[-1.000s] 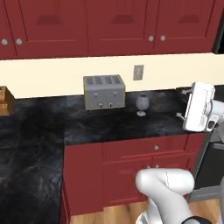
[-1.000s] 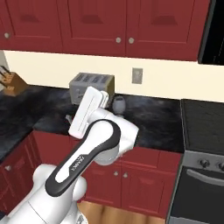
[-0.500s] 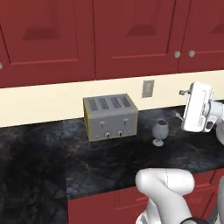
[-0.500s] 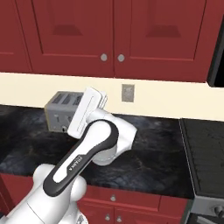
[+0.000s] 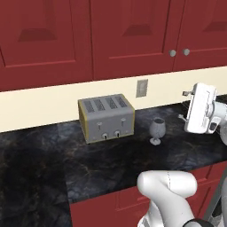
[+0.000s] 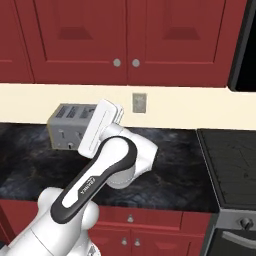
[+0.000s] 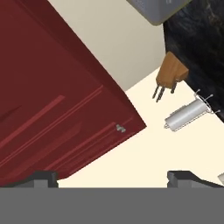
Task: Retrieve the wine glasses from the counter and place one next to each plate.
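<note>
One wine glass [image 5: 157, 130], a small grey translucent goblet, stands upright on the black marbled counter [image 5: 53, 164], just right of the toaster [image 5: 106, 117]. My white hand [image 5: 201, 108] hangs in the air to the right of the glass, higher than it and apart from it. In the right base view the hand [image 6: 102, 126] is in front of the toaster [image 6: 65, 125]. In the hand view my gripper [image 7: 113, 178] is open, with only wall and cabinet between its tips. The plates are out of view.
Red upper cabinets [image 5: 128, 35] hang above a cream wall strip with an outlet [image 5: 142, 88]. A stove [image 6: 230, 165] adjoins the counter on the right. The hand view shows a wooden knife block [image 7: 170, 74] and a grey cylinder [image 7: 188, 113].
The whole picture has shifted: the base has driven closer to the counter, so toaster and glass look larger. The hand keeps its place in view and stays open.
</note>
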Tool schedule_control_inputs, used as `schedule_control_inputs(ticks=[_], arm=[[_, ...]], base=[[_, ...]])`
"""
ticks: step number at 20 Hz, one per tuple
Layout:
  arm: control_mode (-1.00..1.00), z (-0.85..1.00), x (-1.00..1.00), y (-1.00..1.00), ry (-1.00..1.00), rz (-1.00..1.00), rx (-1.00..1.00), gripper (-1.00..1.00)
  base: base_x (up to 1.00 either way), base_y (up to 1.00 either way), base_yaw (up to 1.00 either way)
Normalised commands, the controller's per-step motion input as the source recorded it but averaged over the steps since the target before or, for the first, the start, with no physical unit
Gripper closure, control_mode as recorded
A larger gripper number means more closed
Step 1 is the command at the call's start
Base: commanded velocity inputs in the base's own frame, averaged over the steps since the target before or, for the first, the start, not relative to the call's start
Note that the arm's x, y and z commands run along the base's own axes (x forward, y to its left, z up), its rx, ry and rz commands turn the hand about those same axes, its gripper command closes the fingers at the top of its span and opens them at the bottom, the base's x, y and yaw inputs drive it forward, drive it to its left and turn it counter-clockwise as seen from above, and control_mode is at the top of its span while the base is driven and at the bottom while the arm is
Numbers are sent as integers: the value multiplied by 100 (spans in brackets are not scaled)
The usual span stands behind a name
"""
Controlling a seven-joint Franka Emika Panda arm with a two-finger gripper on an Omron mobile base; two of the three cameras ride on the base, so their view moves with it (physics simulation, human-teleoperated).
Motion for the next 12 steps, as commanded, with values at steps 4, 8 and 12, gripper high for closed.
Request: schedule_control_inputs(ticks=[4,8,12], arm=[[100,0,0,0,0,0,0,-100],[100,0,0,0,0,0,0,-100],[100,0,0,0,0,0,0,-100]], base=[[31,0,-18],[26,0,-5],[1,0,-19]])
